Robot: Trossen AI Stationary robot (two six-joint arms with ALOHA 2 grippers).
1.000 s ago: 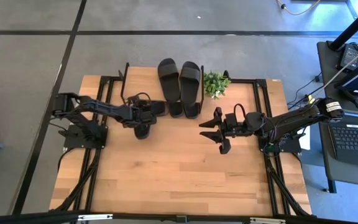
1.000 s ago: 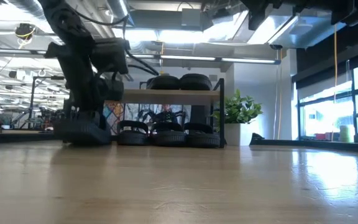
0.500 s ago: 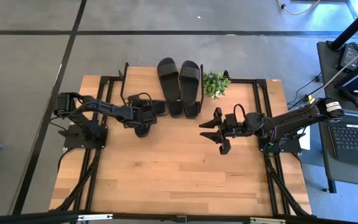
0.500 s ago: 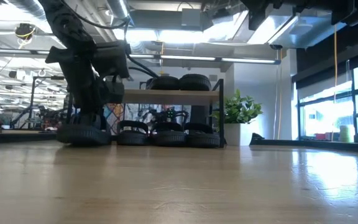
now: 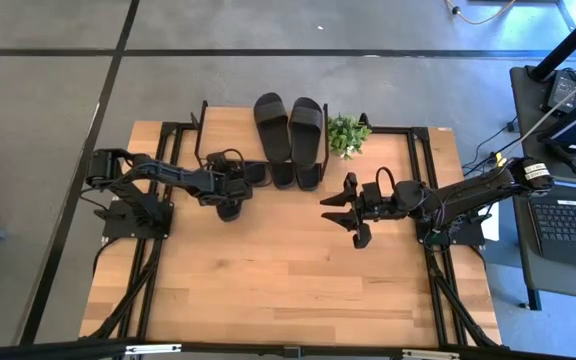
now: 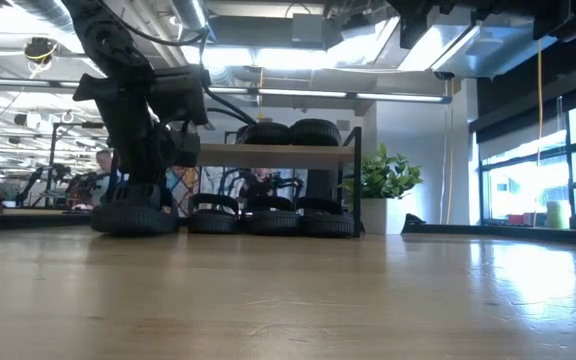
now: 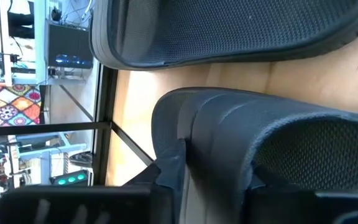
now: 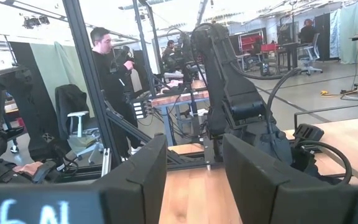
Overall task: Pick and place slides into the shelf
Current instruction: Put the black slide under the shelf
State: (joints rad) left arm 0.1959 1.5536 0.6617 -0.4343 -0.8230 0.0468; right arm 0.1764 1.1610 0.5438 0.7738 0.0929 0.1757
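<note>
Two black slides lie on the shelf's wood top, and others stand on its lower tier. One more slide lies flat on its sole on the table, at the front of the shelf's left part. My left gripper slants down over it, open. Its fingers stand on either side of the slide's strap, with a thin gap beside one finger. My right gripper hangs open and empty above the table's middle right, with nothing between its fingers.
A small potted plant stands at the shelf's right end. The shelf's black frame rises close behind my left gripper. Bare wood tabletop spreads toward the near edge. A person stands in the room beyond the table.
The slide under my left gripper was tilted and slightly raised a second ago. It has come down and now lies flat on the table at the front of the shelf's left part. A person has come into sight behind the left arm.
</note>
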